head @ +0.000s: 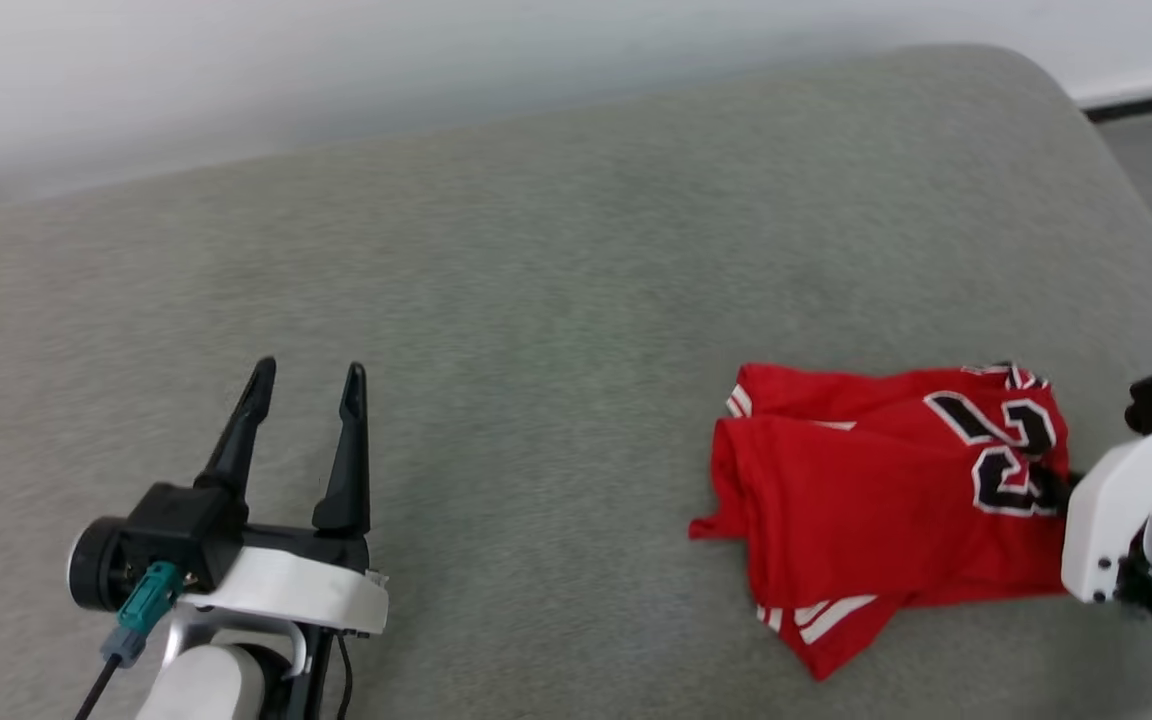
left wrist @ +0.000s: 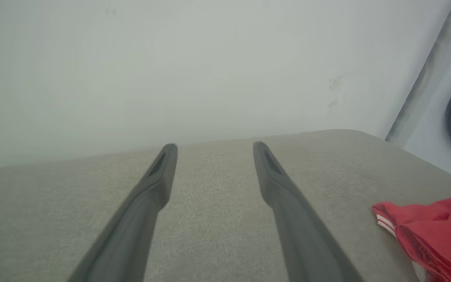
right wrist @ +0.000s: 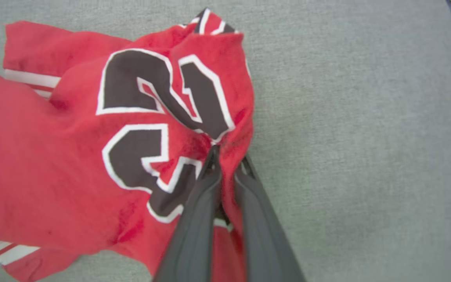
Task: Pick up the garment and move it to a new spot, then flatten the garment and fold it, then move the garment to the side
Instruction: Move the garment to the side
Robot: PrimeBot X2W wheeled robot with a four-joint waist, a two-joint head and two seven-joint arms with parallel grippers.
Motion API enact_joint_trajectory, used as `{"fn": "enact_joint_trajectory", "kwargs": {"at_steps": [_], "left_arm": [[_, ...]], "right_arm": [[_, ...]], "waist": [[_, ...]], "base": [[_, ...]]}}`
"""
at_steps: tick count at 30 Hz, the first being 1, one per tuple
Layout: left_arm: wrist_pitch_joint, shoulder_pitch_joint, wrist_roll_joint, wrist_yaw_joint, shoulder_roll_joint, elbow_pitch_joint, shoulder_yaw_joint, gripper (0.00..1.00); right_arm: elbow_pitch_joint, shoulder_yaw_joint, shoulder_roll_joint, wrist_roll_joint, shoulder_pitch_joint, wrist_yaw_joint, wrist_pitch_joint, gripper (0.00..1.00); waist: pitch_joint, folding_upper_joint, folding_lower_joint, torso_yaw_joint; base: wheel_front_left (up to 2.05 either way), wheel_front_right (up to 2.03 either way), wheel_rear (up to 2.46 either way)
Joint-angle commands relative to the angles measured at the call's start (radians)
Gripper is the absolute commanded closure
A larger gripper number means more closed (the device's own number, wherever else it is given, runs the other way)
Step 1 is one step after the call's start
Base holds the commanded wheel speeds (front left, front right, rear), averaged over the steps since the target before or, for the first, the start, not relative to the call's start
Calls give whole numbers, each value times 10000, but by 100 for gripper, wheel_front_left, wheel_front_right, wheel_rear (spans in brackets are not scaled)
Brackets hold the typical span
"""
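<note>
Red cloth of the garment [right wrist: 53, 168] is pinched in my right gripper [right wrist: 227, 154], its two fingers drawn together on a fold beside the black numerals. The garment lies crumpled toward the front right corner of the grey cushion [head: 536, 250], part folded over itself, one striped sleeve poking toward the front edge. My left gripper [head: 308, 372] hangs with fingers apart over bare cushion near the front left, holding nothing.

I judge this to be the pick-up. I would lift slowly and straight up, watching that the fold does not slip; the bite looks thin, possibly one layer, though I cannot tell. No bin or basket is involved: the cushion alone carries the garment.
</note>
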Motion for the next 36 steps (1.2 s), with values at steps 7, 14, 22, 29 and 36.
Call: {"fn": "enact_joint_trajectory", "kwargs": {"at_steps": [7, 14, 22, 29, 36], "left_arm": [[548, -857, 393, -241, 478, -587, -238, 0], [1216, -1872, 717, -483, 801, -1345, -487, 0], [1626, -2732, 974, -689, 944, -2084, -752, 0], [1577, -2853, 961, -688, 879, -2215, -897, 0], [1214, -2437, 796, -588, 595, -1879, -1072, 0]], "right_arm": [[1206, -439, 258, -704, -1906, -7, -1194, 100], [2568, -1476, 46, -1272, -3585, -7, -2456, 100], [3669, -2775, -73, -1928, -4646, -7, -3319, 100], [4817, -3583, 195, -2643, -5051, -7, -4029, 0], [4997, -4042, 94, -3570, -4787, -7, -5459, 0]], "waist": [[1829, 0, 0, -2166], [3094, 0, 0, -2379], [4052, 0, 0, -1950], [4049, 0, 0, -1596], [3213, 0, 0, -1181]], "base": [[0, 0, 0], [0, 0, 0], [0, 0, 0], [0, 0, 0], [0, 0, 0]]}}
